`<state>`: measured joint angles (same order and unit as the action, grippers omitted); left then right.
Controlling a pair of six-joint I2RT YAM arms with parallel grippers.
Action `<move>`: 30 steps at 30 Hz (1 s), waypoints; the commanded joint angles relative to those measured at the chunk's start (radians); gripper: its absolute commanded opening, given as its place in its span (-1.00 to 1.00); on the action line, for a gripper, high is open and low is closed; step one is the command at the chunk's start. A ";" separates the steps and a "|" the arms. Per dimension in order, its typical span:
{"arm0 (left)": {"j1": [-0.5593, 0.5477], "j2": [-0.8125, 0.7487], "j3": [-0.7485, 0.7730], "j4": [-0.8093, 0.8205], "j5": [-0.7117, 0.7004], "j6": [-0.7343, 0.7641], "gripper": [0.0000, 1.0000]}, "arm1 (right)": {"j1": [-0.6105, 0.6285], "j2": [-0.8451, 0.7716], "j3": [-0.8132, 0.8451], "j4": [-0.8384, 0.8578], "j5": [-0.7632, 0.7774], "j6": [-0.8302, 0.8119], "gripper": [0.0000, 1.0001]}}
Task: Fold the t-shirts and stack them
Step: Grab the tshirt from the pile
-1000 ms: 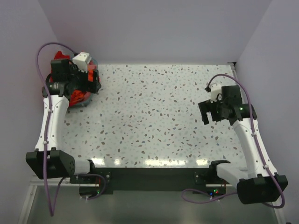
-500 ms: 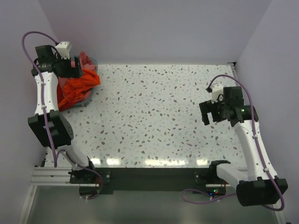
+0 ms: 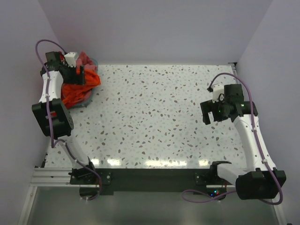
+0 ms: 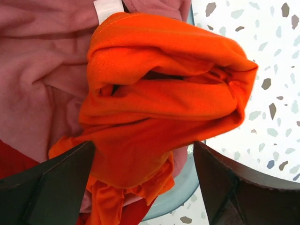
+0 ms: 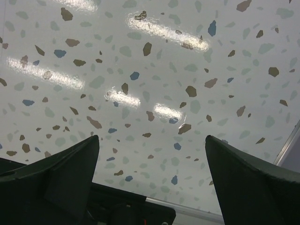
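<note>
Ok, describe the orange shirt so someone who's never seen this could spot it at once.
At the speckled table's far left corner, a grey-blue tub holds a heap of shirts. The orange shirt is the rolled bundle on top, spilling over the tub's rim. It is bright orange, unlike the pink shirt beside it and the red one lower down.

Three soft short-sleeved cloth shirts: one bright orange t-shirt (image 4: 159, 89) bunched between the left gripper's (image 4: 143, 147) fingers (image 4: 47, 187), one dusty pink t-shirt (image 4: 37, 70) beyond one finger, and one red t-shirt (image 4: 9, 159) just beside that finger. One grey-blue basket (image 4: 180, 185). Two black two-finger grippers. Below the right gripper's (image 5: 152, 140) fingers, one white speckled terrazzo table (image 5: 154, 70).
</note>
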<state>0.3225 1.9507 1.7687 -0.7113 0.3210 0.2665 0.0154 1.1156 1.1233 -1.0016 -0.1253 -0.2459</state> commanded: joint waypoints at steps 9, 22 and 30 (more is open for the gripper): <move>0.003 0.070 0.017 0.036 0.010 0.034 0.00 | -0.006 0.049 0.076 -0.040 -0.028 -0.024 0.97; 0.004 -0.005 0.218 0.013 0.107 -0.003 -1.00 | -0.006 0.069 0.116 -0.049 -0.020 -0.055 0.93; 0.003 -0.231 0.265 0.219 0.213 -0.134 -1.00 | -0.008 0.044 0.132 -0.035 -0.014 -0.053 0.93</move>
<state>0.3225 1.8439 1.9480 -0.6537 0.4477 0.2115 0.0128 1.1881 1.2114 -1.0386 -0.1314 -0.2897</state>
